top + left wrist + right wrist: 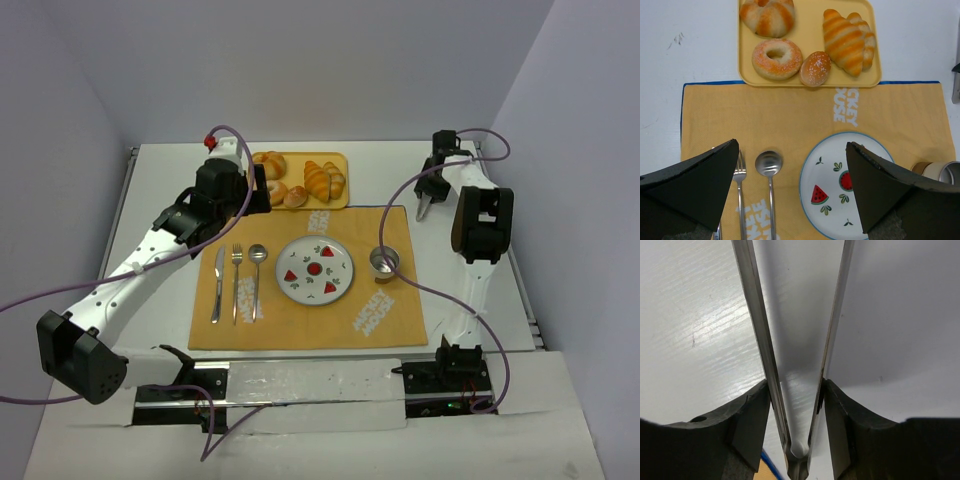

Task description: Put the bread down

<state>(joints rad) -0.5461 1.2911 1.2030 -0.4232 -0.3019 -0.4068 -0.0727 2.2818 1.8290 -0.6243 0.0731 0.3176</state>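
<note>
The golden-orange ridged croissant (847, 42) lies at the right end of the shallow yellow tray (747, 75), which sits at the far edge of the orange cloth placemat (790, 115). A small sugared round roll (815, 68) is just beside its near-left tip.

My left fingers (700, 180) are spread wide with nothing between them. They hang by the left end of the tray, at its near-left corner. My right fingers (745, 425) are clamped on a pair of metal tongs (757, 330) whose blades stand apart over the white counter (560, 200), well to the right of the tray.

I judge the step in hand to be the pickup, with the plate as the likely destination. The left arm is the nearer one, so I would carry it forward and to the right until the croissant's thick middle is centred between the fingers. I would turn the wrist so they close across its short width, not along its length.

I would come down clear of the roll and the tray rim and close gently, since the pastry looks soft. Then I would lift it above the rim before swinging back. At the plate, the steel spoon (769, 165) on one side and the metal cup (940, 172) on the other leave little margin.
</note>
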